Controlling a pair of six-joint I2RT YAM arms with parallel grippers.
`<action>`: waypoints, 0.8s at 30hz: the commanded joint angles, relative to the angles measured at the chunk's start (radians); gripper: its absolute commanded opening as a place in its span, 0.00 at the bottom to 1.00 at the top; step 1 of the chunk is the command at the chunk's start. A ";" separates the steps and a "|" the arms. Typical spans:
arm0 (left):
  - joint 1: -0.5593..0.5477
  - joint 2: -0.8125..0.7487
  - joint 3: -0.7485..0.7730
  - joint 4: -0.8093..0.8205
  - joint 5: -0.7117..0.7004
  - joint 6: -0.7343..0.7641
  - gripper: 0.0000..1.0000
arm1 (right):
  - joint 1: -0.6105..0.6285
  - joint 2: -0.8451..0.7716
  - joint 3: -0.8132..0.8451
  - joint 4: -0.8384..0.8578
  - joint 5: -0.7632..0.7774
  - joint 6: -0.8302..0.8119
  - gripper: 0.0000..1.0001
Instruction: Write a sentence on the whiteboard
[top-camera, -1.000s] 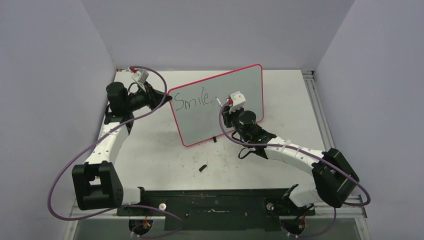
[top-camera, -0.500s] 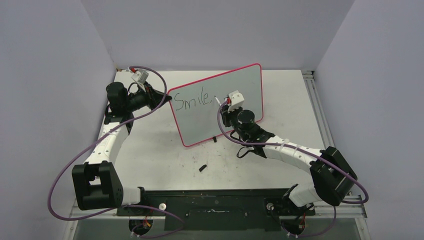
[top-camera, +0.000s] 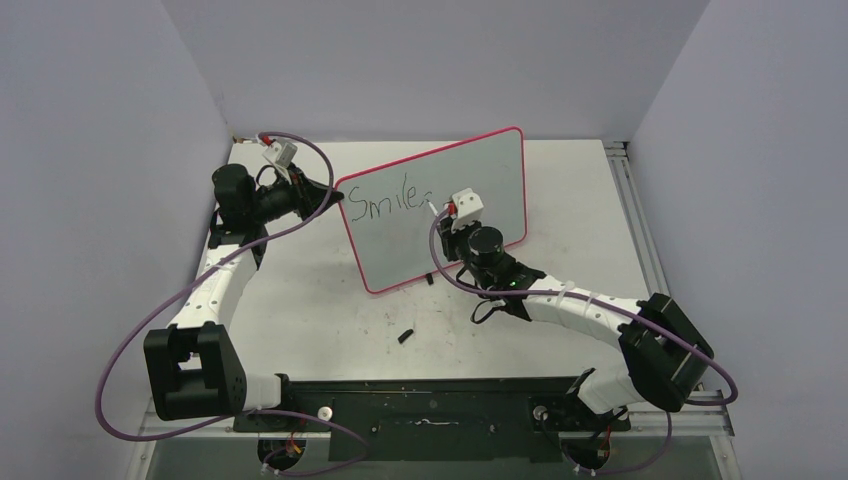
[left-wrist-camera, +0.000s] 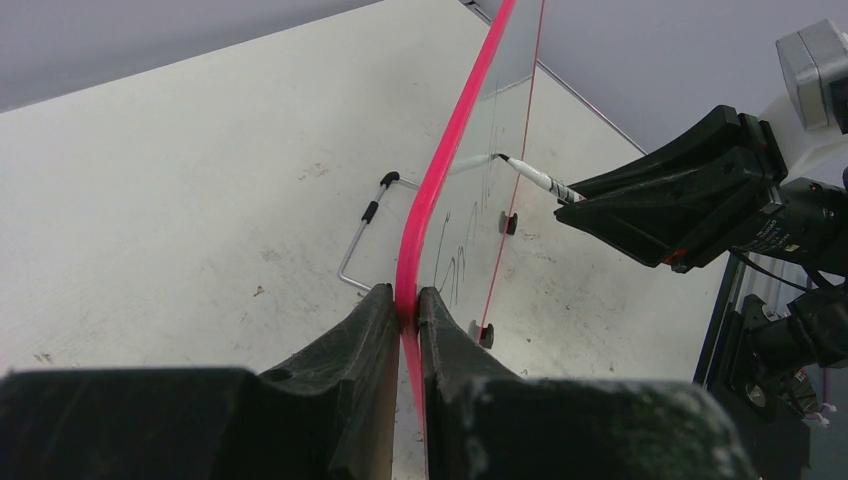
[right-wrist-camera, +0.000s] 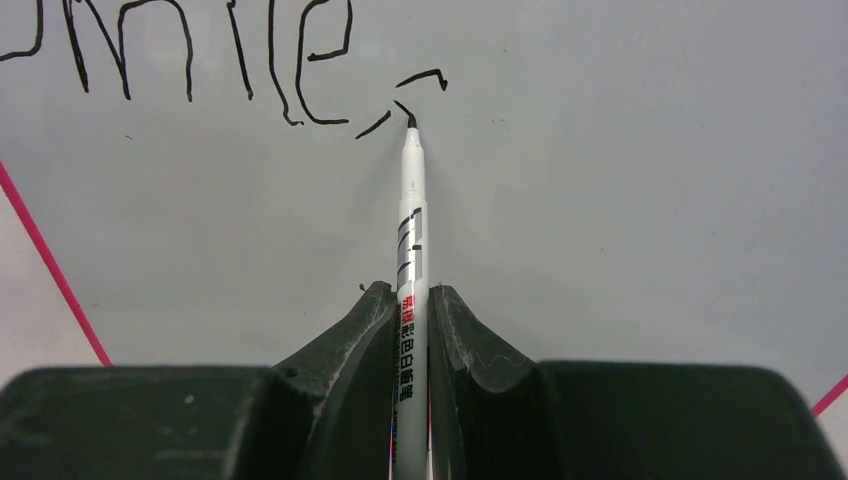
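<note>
Whiteboard (top-camera: 400, 245) stands upright on the bench (top-camera: 320, 290), its pink edge pinched in my left hand (left-wrist-camera: 408, 296), while my right hand (right-wrist-camera: 412, 300), clamped on the marker (right-wrist-camera: 411, 215), has nudged the tip left beside "Smile", starting the next mark.

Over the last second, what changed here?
The right gripper, shut on the pen, slid slightly left along the whiteboard, its tip nearer the end of "Smile". The left gripper stayed clamped on the board's pink edge; the board and the small black piece on the table did not move.
</note>
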 joint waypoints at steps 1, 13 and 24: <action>0.003 -0.028 0.001 0.004 0.012 0.021 0.00 | 0.001 -0.015 -0.005 0.008 0.073 0.018 0.05; 0.003 -0.029 0.001 0.007 0.011 0.020 0.00 | 0.005 -0.021 -0.025 -0.019 0.063 0.029 0.05; 0.004 -0.030 -0.001 0.012 0.013 0.017 0.00 | 0.045 -0.007 -0.016 -0.007 0.057 0.022 0.05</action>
